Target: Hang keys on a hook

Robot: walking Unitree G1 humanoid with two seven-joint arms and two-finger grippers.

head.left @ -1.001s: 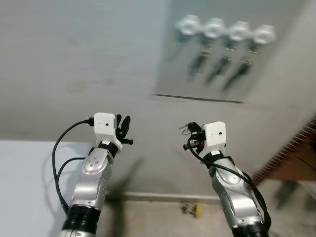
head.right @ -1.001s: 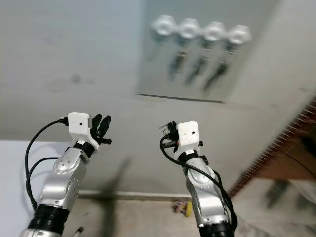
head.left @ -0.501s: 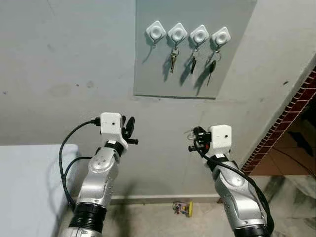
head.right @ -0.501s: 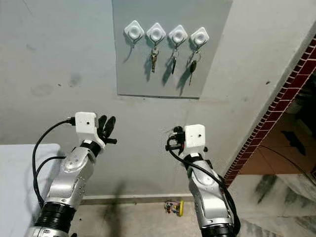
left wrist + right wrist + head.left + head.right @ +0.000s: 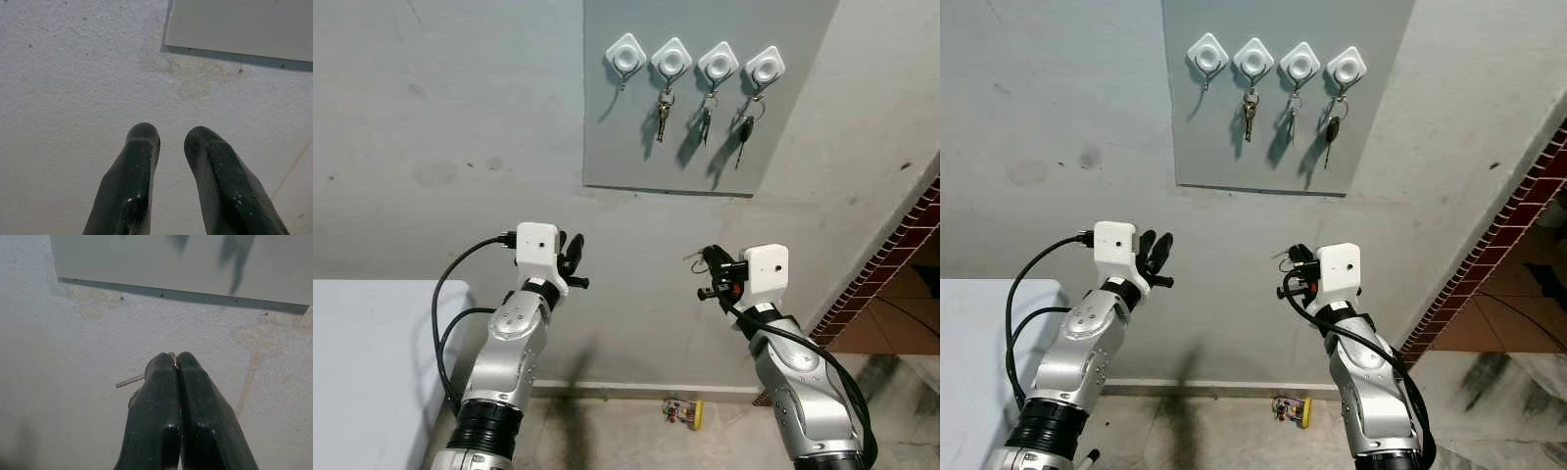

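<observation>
Below the grey hook board (image 5: 705,108), both arms are reaching up toward the wall: right gripper (image 5: 176,363) pinching the keys (image 5: 131,380), left gripper (image 5: 168,137) holding its fingers narrowly apart

- Head stereo pair faces the wall, sharing the grey hook board (image 5: 705,93) above both raised arms.
- Each wrist camera looks along its fingers, close to the wall (image 5: 73,73), catching the board's lower edge.

Silver arms, white wrist boxes, black cables
</observation>
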